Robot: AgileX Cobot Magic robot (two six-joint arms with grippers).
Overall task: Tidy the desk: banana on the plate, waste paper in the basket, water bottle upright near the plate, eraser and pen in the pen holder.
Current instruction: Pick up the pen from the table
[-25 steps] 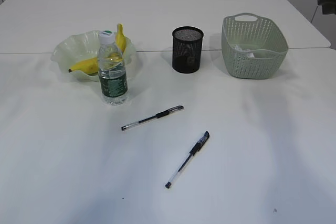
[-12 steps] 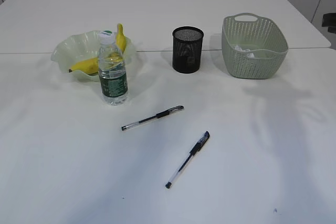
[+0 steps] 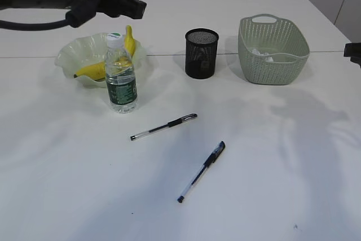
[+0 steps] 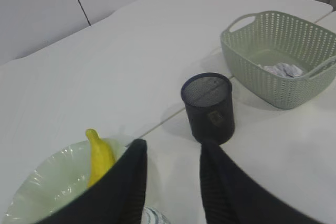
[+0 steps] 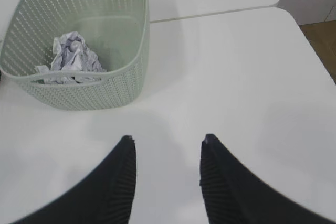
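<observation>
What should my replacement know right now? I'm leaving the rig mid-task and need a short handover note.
Left gripper: open, empty, above the plate. Right gripper: open, empty, beside the basket.
Done: banana on the plate, waste paper in the basket, water bottle upright by the plate.
Left: two pens lying on the table, to go in the pen holder. Eraser: possibly inside the holder, cannot confirm.
</observation>
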